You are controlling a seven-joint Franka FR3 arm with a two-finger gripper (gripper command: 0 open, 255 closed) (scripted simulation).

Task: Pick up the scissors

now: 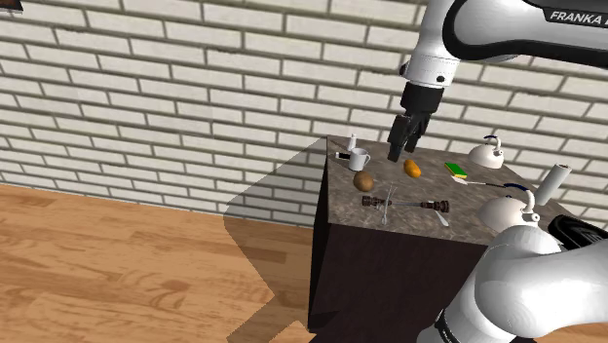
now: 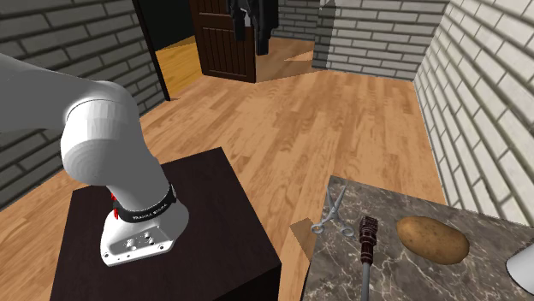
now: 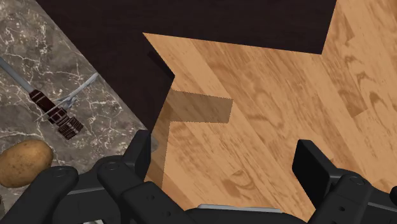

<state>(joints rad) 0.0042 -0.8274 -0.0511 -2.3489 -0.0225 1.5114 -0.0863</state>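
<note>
The scissors (image 2: pixel 329 212) are small and grey-metal, lying flat on the marble table top (image 2: pixel 428 282) close to its edge, beside a dark-handled knife (image 2: pixel 369 238). In the shoulder view the scissors (image 1: pixel 388 209) lie across the knife near the table's front edge. My black gripper (image 1: pixel 402 151) hangs open above the floor, just past the table's edge, higher than the scissors and empty. In the wrist view the gripper (image 3: pixel 226 159) looks down past the table edge at the wooden floor, with the scissors (image 3: pixel 81 92) off to the side of its left finger (image 3: pixel 140 149).
A potato (image 1: pixel 363 181), a white mug (image 1: pixel 359 159), an orange object (image 1: pixel 413 168), a green sponge (image 1: pixel 456 170), two white kettles (image 1: pixel 487 151) (image 1: pixel 509 209) and a white bottle (image 1: pixel 555 180) share the table. A brick wall stands behind. My dark stand (image 2: pixel 171 256) sits beside the table.
</note>
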